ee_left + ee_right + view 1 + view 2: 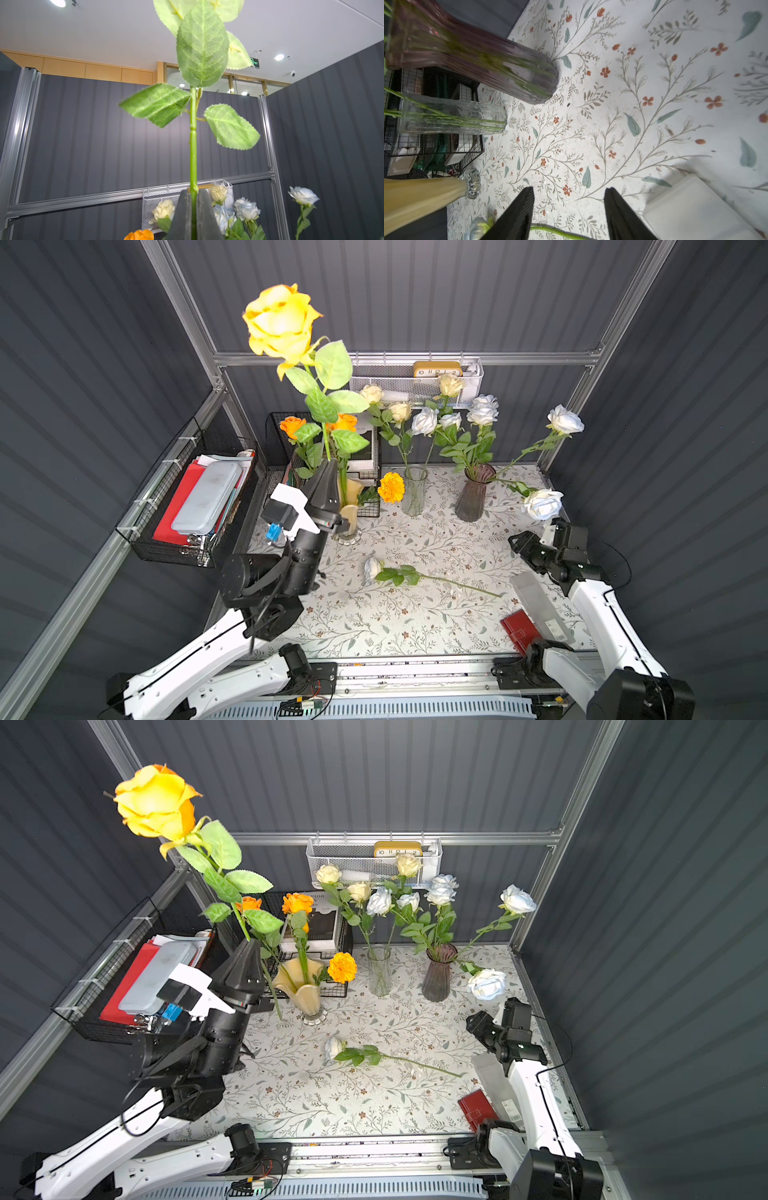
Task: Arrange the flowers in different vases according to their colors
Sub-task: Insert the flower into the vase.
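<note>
Gripping the green stem of a yellow rose (280,321), the left fingers (184,209) are pressed shut on it from both sides, well below its lowest leaves. This rose stands nearly upright. Its long axis runs from the bloom, which is raised high toward the top camera and leans a little to the robot's left, down through the fingers to the cut end hanging below. That lower stem passes close by the pale yellow vase (305,990), but I cannot tell whether its tip is inside the ruffled rim. The vase holds orange roses (297,903) standing upright and a marigold (342,967) drooping over its right side. At the back of the counter (415,626), the clear glass vase (414,491) holds cream roses (401,410), their stems rising straight. The purple vase (473,493) beside it holds white roses (482,412), two of which lean far out to the right. One white rose (399,574) lies flat mid-counter, with its bloom toward the left arm and its stem pointing toward the right arm. The right fingers (519,214) stand apart over the cloth, gripping nothing, with that lying stem showing beneath them.
</note>
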Robot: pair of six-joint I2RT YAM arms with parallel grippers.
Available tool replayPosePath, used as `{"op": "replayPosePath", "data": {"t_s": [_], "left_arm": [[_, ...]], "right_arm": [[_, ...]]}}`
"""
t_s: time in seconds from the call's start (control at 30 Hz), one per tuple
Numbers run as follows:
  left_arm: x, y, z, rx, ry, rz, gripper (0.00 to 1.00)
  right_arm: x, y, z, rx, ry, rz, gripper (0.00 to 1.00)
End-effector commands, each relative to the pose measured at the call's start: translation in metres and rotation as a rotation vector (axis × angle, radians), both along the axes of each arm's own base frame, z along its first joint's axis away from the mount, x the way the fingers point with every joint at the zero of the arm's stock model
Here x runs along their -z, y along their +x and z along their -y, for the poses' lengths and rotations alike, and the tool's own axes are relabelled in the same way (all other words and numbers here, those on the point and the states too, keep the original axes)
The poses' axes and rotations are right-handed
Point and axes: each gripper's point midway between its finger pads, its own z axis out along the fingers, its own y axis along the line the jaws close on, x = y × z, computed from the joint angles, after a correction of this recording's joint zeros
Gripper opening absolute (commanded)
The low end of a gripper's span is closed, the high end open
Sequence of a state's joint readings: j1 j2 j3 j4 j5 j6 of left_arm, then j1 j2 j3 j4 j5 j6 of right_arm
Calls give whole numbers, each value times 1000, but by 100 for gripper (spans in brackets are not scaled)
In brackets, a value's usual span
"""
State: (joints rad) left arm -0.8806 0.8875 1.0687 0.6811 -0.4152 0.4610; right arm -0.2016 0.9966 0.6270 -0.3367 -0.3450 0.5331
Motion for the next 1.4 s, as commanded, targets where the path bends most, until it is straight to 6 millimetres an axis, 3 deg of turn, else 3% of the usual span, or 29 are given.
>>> {"op": "replayPosePath", "data": {"t_s": [0.0, 0.1, 0.23, 0.6, 0.8, 0.97, 1.03, 1.07, 1.13, 1.37], "left_arm": [[-27, 33, -15, 25, -9, 67, 0], [-20, 92, -33, 39, 11, 12, 0], [-9, 135, -38, 65, 25, -19, 0], [41, 174, -26, 234, -40, -80, 0], [95, 204, -25, 224, -58, -160, 0], [143, 213, -23, 243, -66, -259, 0], [157, 214, -25, 235, -84, -293, 9], [163, 215, -27, 227, -93, -313, 18], [172, 215, -29, 215, -97, -345, 46], [184, 208, -38, 171, -115, -424, 67]], "right_arm": [[3, -2, -19, -101, 46, 29, 59], [0, -4, -31, -169, 44, 31, 59], [5, -9, -48, -254, 21, 7, 59], [43, -21, -95, -419, -47, -111, 59], [46, -34, -126, -573, -103, -105, 59], [29, -50, -170, -794, -203, -18, 62], [26, -52, -180, -845, -246, -4, 63], [26, -53, -186, -869, -258, -3, 64], [30, -55, -198, -926, -287, -3, 65], [62, -57, -229, -1181, -695, -169, 65]]}}
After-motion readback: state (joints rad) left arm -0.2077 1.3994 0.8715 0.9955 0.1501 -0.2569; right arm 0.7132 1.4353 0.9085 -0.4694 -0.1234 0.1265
